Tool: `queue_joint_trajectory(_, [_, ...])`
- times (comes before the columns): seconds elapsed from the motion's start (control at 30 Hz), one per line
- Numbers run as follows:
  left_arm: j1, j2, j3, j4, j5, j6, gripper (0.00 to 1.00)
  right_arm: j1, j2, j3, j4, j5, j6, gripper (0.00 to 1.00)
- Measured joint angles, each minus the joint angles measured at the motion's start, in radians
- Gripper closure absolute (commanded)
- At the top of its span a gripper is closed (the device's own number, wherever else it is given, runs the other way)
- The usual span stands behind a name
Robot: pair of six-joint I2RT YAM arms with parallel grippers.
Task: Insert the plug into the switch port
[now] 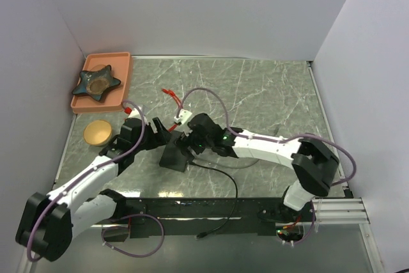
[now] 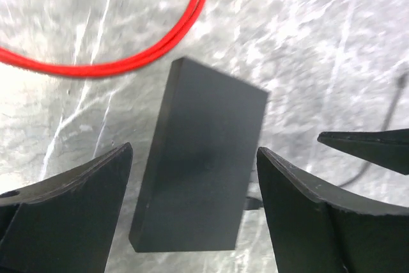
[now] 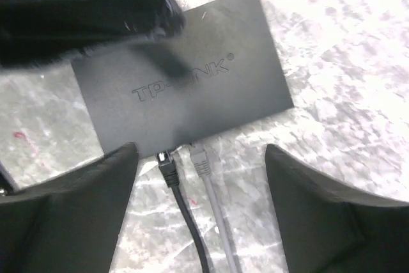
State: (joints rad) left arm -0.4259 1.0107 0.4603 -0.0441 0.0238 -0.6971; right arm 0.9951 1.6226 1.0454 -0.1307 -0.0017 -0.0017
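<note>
at mid-table, toward the near edge: switch [image 1: 174, 156], a flat matte-black box marked tp-link, lying flat on the marble table [image 1: 275, 94]. its ports are on the long edge that faces the right wrist camera; the holes themselves are hidden under the box's rim.

- black plug [image 3: 169, 167] and grey plug [image 3: 201, 160]: side by side against that edge, a narrow gap between them, cables trailing toward the camera. whether either is fully seated cannot be told.
- left gripper [image 1: 158, 131]: over the switch's far-left part, jaws spread wide, holding nothing. in its own view [image 2: 192, 151] the box lies below and between the fingers, with a strip of marble at the left finger and the right finger close to the box's long edge.
- right gripper [image 1: 187, 143]: jaws wide, holding nothing. in its own view [image 3: 201, 151] the fingers flank both plugs, with marble showing on either side. the two grippers crowd the same box from opposite sides.
- red cable [image 1: 170, 96]: looped on the marble just behind the switch, not touching it.
- orange tray [image 1: 126, 71]: far-left corner, against the left wall, holding a star-shaped dish [image 1: 96, 83].
- round yellow bowl [image 1: 98, 132]: just in front of the tray, near the left arm.
- open marble: right of and behind the switch, up to the white walls.
</note>
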Motion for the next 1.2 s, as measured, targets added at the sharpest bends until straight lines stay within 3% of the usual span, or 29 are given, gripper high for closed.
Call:
queue_joint_trajectory(0.37, [0.004, -0.148, 0.058, -0.111, -0.023, 0.009, 0.15, -0.006, -0.266, -0.105, 0.021, -0.041, 0.039, 0.01])
queue_joint_trajectory(0.6, [0.004, -0.134, 0.078, -0.164, -0.050, 0.032, 0.17, -0.043, -0.307, -0.139, 0.039, -0.071, 0.077, 0.01])
queue_joint_trajectory(1.03, [0.006, 0.124, 0.263, -0.157, -0.068, 0.082, 0.27, -0.108, -0.436, -0.208, 0.045, -0.079, 0.132, 0.01])
queue_joint_trajectory(1.2, [0.005, 0.285, 0.381, -0.157, -0.089, 0.105, 0.41, -0.117, -0.444, -0.226, 0.050, -0.086, 0.139, 0.01])
